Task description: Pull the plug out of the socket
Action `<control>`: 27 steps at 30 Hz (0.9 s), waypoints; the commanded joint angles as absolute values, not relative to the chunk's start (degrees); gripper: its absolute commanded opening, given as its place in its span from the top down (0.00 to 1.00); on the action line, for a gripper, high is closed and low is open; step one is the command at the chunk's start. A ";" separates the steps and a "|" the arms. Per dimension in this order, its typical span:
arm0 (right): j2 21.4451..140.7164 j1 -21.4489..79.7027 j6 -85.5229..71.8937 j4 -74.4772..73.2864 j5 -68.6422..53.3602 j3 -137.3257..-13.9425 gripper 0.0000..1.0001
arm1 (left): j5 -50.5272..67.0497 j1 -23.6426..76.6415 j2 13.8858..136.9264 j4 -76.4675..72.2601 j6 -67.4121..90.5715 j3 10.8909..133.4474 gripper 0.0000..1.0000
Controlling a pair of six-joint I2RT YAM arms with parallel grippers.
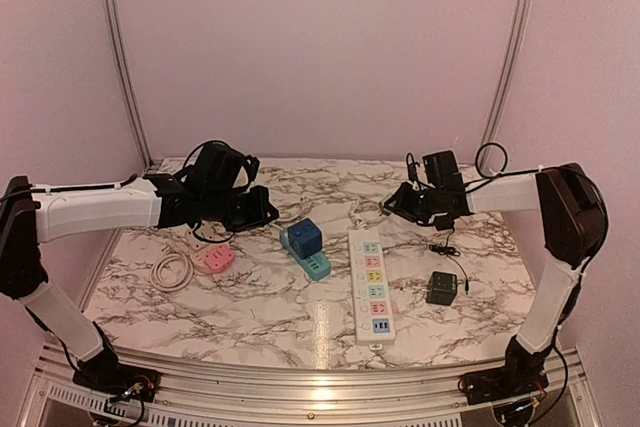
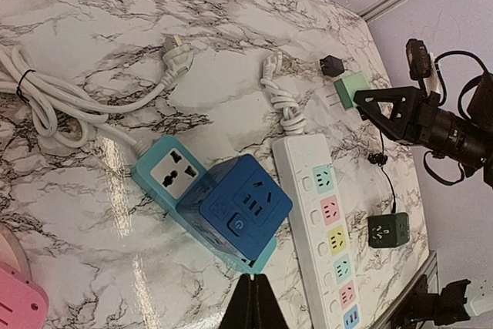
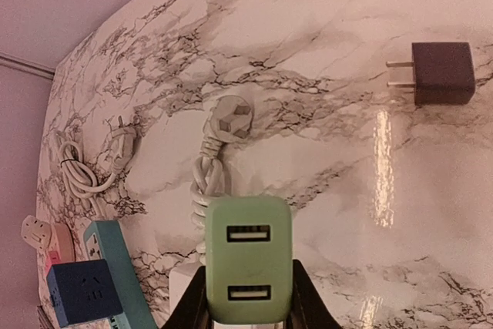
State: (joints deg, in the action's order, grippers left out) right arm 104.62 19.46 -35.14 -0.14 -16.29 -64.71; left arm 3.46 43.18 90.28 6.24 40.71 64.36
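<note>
Counter: marble-patterned counter (image 1: 250, 319), with both arm bases at its near edge.
White power strip (image 1: 369, 285): lay lengthwise, near to far, right of centre. No plug was seen in any outlet that showed.
Dark cube adapter (image 1: 441, 288): lay loose on the counter just right of the white power strip, plugged into nothing.
Pink socket block (image 1: 217, 259): lay on the left side, with a coiled white cable (image 1: 172, 269) beside it.
Teal strip (image 2: 166, 171): lay left of the white power strip. A blue cube (image 2: 240, 204) sat on its middle.
Left gripper (image 2: 253, 300): fingertips were pressed together with nothing between them. It was held in the air left of the blue cube.
Right gripper (image 3: 248, 302): narrowed onto the green plug (image 3: 248, 256), one finger on each side.
Green plug, position: was held in the air above the far end of the white power strip, apart from it. The left wrist view showed its prongs bare.
Far counter: the white power strip's own cord plug (image 3: 229, 117) lay unconnected. A small dark charger (image 3: 441, 73) lay prongs-out further right.
Progress, judged: the green plug was out of the socket and clear of the strip, so the pull itself looked complete.
Outstanding, judged: the green plug had not yet been set down or released. The blue cube sat on the teal strip untouched, and whether it was also in scope could not be told.
</note>
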 commanded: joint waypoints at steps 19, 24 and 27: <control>105.65 17.80 -36.39 6.14 -18.30 -58.80 0.81 | 2.64 43.42 90.04 7.29 41.04 63.72 1.00; 106.68 17.49 -36.22 6.24 -18.61 -58.80 0.79 | 2.66 43.40 90.17 7.56 40.90 63.97 1.00; 106.87 17.33 -36.13 6.21 -18.63 -58.65 0.77 | 2.71 43.42 90.20 7.56 40.94 64.07 1.00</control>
State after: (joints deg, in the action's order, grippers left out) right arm 105.97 18.00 -36.40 4.78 -17.98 -58.33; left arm 3.36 43.20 90.28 6.28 41.10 63.90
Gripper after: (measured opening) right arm 0.241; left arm 0.005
